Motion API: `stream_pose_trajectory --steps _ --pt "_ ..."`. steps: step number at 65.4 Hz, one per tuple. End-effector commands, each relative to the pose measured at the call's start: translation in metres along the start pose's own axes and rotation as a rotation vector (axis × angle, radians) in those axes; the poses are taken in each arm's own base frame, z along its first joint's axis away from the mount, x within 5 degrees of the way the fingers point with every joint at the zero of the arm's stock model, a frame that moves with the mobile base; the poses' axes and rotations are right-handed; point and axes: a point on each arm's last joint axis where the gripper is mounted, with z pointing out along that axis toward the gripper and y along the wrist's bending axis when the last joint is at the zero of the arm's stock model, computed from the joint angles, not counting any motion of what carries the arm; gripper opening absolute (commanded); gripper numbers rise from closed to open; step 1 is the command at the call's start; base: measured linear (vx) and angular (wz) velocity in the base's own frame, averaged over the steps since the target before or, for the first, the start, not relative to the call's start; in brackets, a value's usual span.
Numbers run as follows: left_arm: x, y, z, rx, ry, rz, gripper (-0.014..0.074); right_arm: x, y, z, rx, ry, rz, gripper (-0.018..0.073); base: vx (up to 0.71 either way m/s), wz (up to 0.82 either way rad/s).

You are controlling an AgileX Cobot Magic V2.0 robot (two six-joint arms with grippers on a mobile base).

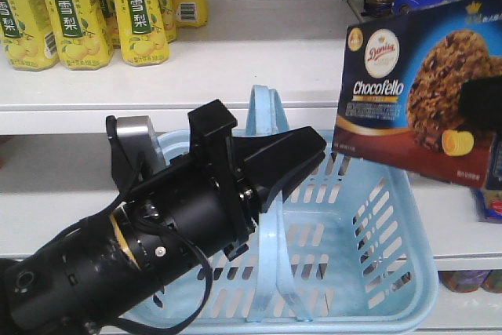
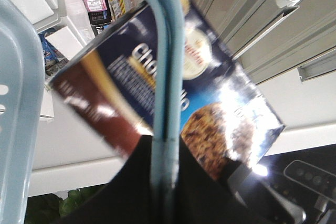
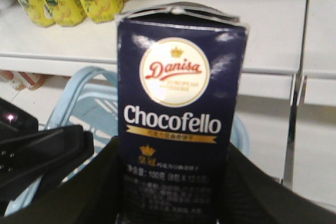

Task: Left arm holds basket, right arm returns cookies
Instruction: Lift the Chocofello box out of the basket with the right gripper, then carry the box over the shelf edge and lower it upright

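Above the basket (image 1: 416, 260), the right gripper (image 3: 176, 192) clamps the cookies (image 1: 392, 76), a navy box reading "Danisa Chocofello"; the left gripper (image 1: 310, 154) pinches the basket's handles (image 1: 263, 111) together.

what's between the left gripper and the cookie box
The basket handle, held in the left gripper, runs up across the cookie box, with nothing else between them. The left wrist view shows it.

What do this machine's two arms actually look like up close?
The left arm is a bulky black cylinder with a yellow ring, loose black cables and a silver block; the left gripper is a black wedge. Of the right gripper, only a blocky black part shows.
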Motion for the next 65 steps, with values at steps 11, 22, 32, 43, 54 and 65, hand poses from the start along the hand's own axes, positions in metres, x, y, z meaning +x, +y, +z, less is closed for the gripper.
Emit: stream_pose_trajectory --steps 11,22,32,43,54,65 --pt "-0.002 -0.031 -0.004 0.176 -0.015 0.002 -0.0006 -0.031 0.006 -0.003 -0.026 -0.278 -0.084 0.0083 0.0 0.0" --pt "-0.002 -0.031 -0.004 0.176 -0.015 0.002 -0.0006 -0.039 0.008 0.022 0.006 -0.301 -0.147 0.0083 0.0 0.0" --pt "-0.002 -0.031 -0.004 0.176 -0.015 0.002 -0.0006 -0.048 0.013 0.054 0.032 -0.33 -0.233 0.0083 0.0 0.0" --pt "-0.002 -0.031 -0.004 0.176 -0.015 0.002 -0.0006 -0.053 0.016 0.088 0.051 -0.352 -0.295 0.0083 0.0 0.0" --pt "-0.002 -0.031 -0.004 0.176 -0.015 0.002 -0.0006 -0.053 0.016 0.124 0.094 -0.344 -0.331 0.0083 0.0 0.0" --pt "-0.002 -0.031 -0.004 0.176 -0.015 0.002 -0.0006 -0.052 0.015 0.156 0.141 -0.359 -0.356 0.0083 0.0 0.0"
